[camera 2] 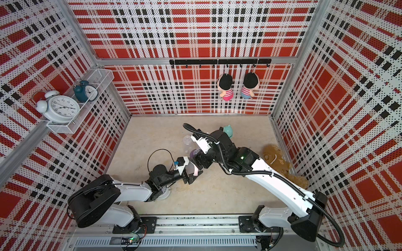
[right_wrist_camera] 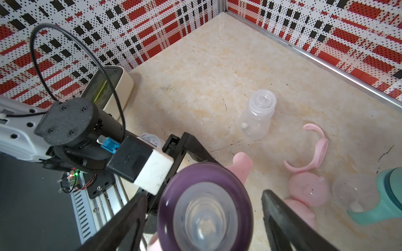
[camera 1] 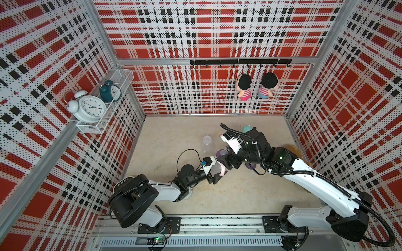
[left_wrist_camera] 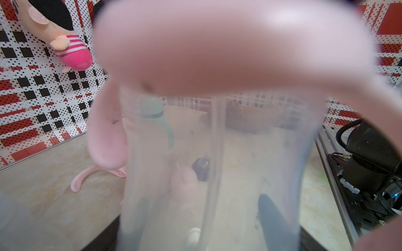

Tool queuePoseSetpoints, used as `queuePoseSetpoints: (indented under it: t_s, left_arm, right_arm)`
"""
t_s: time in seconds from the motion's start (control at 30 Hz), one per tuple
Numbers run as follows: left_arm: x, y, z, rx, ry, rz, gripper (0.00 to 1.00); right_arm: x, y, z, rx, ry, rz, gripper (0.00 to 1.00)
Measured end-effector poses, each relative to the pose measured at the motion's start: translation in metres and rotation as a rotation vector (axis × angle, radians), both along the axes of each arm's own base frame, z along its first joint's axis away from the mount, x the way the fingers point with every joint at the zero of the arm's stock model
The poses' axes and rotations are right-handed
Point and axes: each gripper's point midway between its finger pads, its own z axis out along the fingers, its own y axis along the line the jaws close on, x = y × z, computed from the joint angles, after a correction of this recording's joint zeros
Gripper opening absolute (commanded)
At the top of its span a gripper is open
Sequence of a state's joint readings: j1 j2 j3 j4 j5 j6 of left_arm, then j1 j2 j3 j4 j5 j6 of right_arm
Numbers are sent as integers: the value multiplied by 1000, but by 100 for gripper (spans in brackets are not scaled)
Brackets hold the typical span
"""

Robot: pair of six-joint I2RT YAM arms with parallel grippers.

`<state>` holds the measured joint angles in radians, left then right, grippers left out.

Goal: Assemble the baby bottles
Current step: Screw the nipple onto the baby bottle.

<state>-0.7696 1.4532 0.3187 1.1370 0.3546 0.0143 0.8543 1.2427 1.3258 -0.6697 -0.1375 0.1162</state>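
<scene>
1. Held in our left gripper point(left_wrist_camera: 206, 214), the pink-ringed bottle point(left_wrist_camera: 217, 141) is a blur; the fingers point(left_wrist_camera: 272, 217) show only as dark smears through it.
2. Beyond it, the brown plush toy point(left_wrist_camera: 243, 117) is a smudge.
3. The purple collar point(right_wrist_camera: 206, 171), inside our right gripper point(right_wrist_camera: 206, 217), is soft and cropped.
4. Past that gripper, the teal bottle point(right_wrist_camera: 391, 191) is cut off.

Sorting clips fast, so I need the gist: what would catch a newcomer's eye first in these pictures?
Mid-table, the left gripper is shut on a pink-handled bottle, while the right gripper has its jaws open around the purple nipple collar on the bottle's neck. Next come the loud red plaid walls, with a big white alarm clock on the left-wall shelf and two plush dolls hanging at the back.
</scene>
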Motion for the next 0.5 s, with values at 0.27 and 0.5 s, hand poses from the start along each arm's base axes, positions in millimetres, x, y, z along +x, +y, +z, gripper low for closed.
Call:
queuePoseSetpoints:
  t_s: [0.27, 0.5]
  left_arm:
    - [-1, 1, -1, 5, -7, 0, 0]
    - [-2, 2, -2, 10, -10, -1, 0]
  right_arm:
    - [-3, 0, 22, -33, 44, 10, 86]
    - [1, -6, 2, -178, 123, -30, 86]
